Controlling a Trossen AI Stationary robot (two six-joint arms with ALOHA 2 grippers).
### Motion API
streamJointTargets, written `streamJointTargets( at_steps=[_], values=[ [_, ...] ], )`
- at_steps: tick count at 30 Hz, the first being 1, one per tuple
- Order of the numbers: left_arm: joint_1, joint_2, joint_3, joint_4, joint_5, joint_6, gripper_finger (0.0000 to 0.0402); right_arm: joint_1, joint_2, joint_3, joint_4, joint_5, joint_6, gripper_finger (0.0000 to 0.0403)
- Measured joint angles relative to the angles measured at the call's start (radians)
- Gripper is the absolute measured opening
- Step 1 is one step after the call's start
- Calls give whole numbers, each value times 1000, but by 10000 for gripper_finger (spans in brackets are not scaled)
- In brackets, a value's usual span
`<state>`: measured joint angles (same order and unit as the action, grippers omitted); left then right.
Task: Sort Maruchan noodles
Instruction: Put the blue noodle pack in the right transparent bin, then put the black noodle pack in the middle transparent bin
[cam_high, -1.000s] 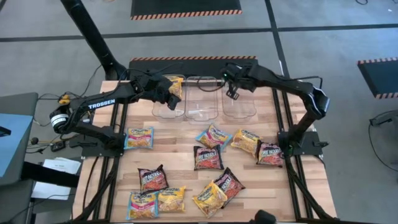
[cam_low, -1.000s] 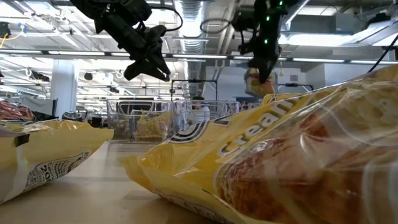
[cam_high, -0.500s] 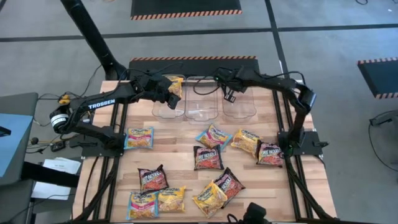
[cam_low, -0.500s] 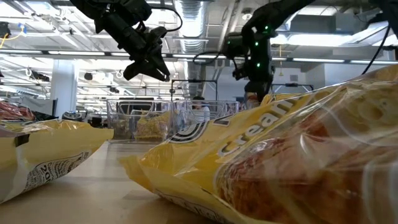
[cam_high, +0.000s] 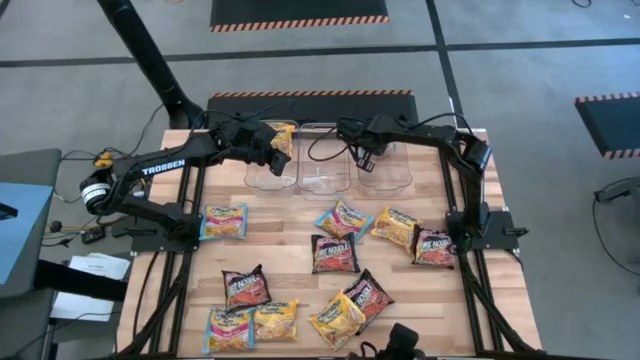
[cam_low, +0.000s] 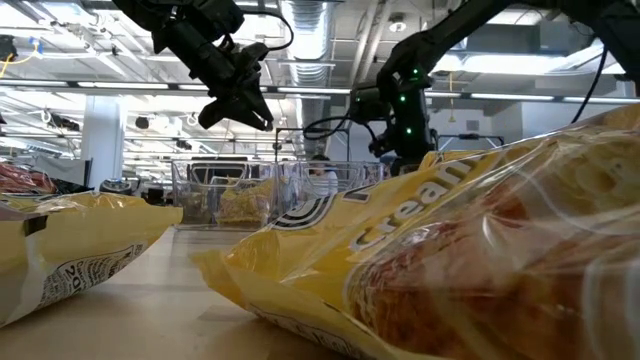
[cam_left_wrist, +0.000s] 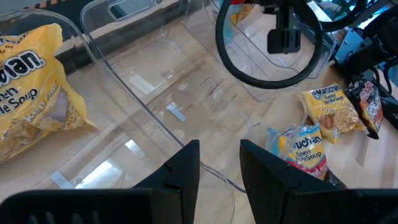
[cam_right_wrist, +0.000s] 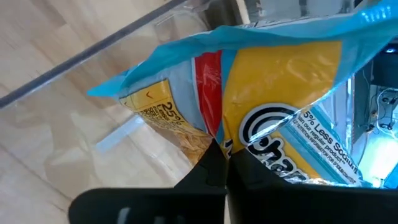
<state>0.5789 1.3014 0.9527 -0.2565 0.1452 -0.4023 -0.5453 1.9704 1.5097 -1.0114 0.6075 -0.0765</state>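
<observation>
Wooden table (cam_high: 290, 225) first, carrying ten loose packets (cam_high: 334, 253) across its near half. Mixed colours there: yellow, maroon and light blue, most lying apart and a few overlapping at the near edge.

Two dark arms next. Left arm (cam_high: 165, 167) reaching in from the table's left edge, right arm (cam_high: 440, 145) bending in from the right, both stretched toward the far side.

Along that far side, three clear bins (cam_high: 323, 175) in a row, walls touching. Left bin (cam_high: 262, 175) with one yellow packet (cam_high: 282, 138) lying in its far end; the same packet shows propped against the bin wall in the left wrist view (cam_left_wrist: 31, 99).

Left gripper (cam_high: 272, 150) hanging above the left bin, near the wall shared with the middle one. Jaws parted, with nothing between the fingers (cam_left_wrist: 186, 171), only bin floor showing through the gap.

Right gripper (cam_high: 363, 150) lowered about where the middle and right bins meet; which of the two lies under it cannot be told. Jaws clenched on a blue packet (cam_right_wrist: 280, 81), pinching it at one edge, with the orange and red print facing the wrist camera and the wrapper dangling clear of the bin floor.

From table height, one big yellow packet (cam_low: 450, 260) filling the foreground, another (cam_low: 70, 250) at the left, and the left gripper up above the bins behind, the right one lower.
</observation>
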Motion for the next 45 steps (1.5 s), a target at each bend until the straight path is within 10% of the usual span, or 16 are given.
streamJointTargets(
  at_steps=[33, 45],
  values=[
    [0, 0, 0, 1, 8, 17, 102, 29, -96, 117, -179, -66, 24, 130],
    [0, 0, 0, 47, 36, 77, 186, 114, -296, 201, -187, -70, 68, 129]
  ],
)
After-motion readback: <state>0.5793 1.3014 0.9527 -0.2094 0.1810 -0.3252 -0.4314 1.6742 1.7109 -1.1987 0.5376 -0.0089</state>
